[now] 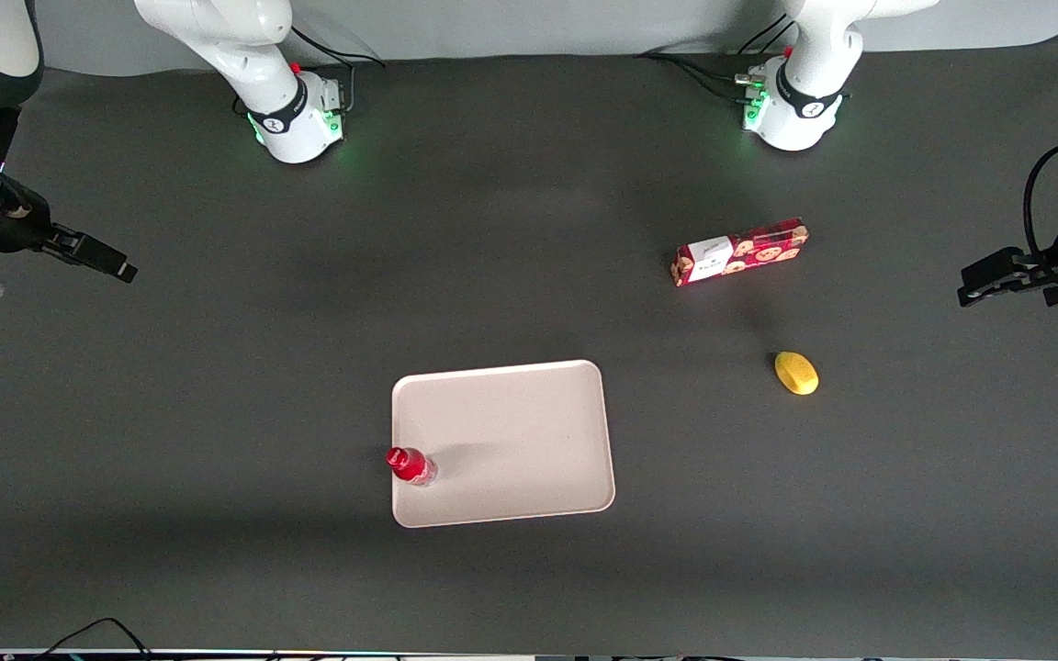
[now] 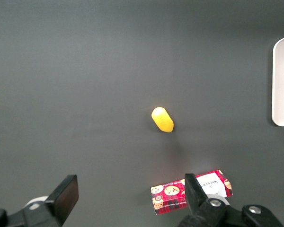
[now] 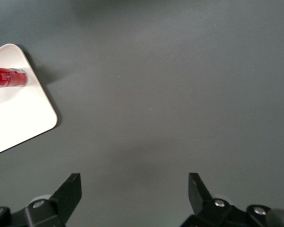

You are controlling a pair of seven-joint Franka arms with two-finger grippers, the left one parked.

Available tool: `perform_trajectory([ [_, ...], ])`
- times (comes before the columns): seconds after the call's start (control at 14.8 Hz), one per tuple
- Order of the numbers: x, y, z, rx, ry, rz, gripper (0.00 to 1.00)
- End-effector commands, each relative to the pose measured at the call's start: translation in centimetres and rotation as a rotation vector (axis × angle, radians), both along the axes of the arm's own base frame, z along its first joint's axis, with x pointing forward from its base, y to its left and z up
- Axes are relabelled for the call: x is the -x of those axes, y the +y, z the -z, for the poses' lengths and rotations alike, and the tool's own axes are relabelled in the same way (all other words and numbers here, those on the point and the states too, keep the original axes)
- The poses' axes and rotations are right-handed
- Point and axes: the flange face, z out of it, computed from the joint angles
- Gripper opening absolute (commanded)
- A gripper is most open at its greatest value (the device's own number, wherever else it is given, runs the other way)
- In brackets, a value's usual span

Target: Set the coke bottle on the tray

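Observation:
The coke bottle (image 1: 410, 465), small and red with a red cap, stands upright on the pale pinkish tray (image 1: 511, 441). It is close to the rim at the tray's corner nearer the front camera, toward the working arm's end. The right wrist view shows the bottle (image 3: 7, 78) on that tray corner (image 3: 23, 118). My right gripper (image 1: 116, 264) hangs above the dark mat well away from the tray, toward the working arm's end of the table. In the wrist view the gripper (image 3: 135, 182) is open, and only bare mat shows between its fingers.
A red cookie-patterned box (image 1: 740, 251) lies toward the parked arm's end of the table, farther from the front camera than the tray. A yellow oval object (image 1: 796, 373) lies nearer the camera than the box. The left wrist view shows both, the yellow object (image 2: 162, 119) and the box (image 2: 173, 196).

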Motion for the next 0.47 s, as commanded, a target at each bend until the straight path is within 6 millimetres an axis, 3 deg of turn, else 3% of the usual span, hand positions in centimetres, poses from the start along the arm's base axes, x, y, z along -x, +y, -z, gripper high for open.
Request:
perform_trajectory([
  [0.0,-0.7,-0.8,-0.8,-0.076,-0.047,-0.020,1.00],
  [0.2,-3.4,3.0,0.4,-0.042,-0.050,-0.082,1.00],
  [0.4,-4.2,3.8,0.8,-0.036,-0.060,-0.099,1.00],
])
